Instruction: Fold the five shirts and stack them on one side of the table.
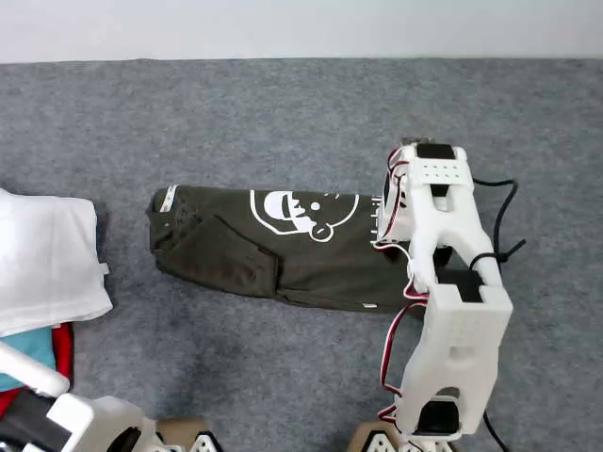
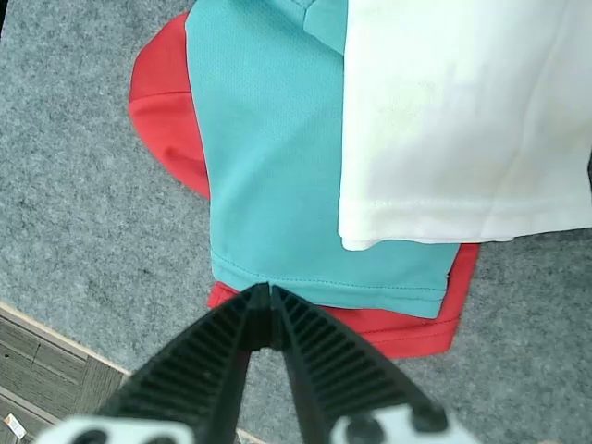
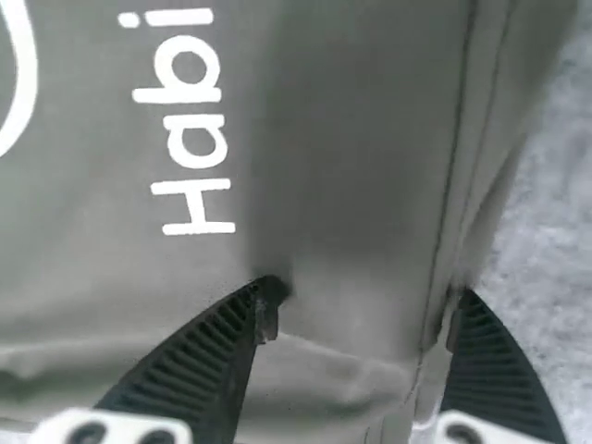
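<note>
An olive shirt [image 1: 273,250] with a white print lies partly folded across the middle of the table. My right gripper [image 1: 396,202] is at its right end, pressed down onto the cloth. In the right wrist view the right gripper [image 3: 361,314] is open, and a fold of the olive shirt [image 3: 351,139] bunches between its fingers. At the left edge sits a stack: a white shirt [image 1: 47,264] on a teal shirt [image 1: 28,344] on a red shirt [image 1: 62,337]. My left gripper [image 2: 269,298] is shut and empty, over the near edge of the teal shirt [image 2: 277,166] and red shirt [image 2: 166,120]; the white shirt [image 2: 462,120] lies beyond.
Grey carpet-like cloth [image 1: 301,113] covers the table. The table's near edge [image 2: 55,338] runs close to my left gripper. The left arm reaches over the front left corner. Open room lies behind and to the right of the olive shirt.
</note>
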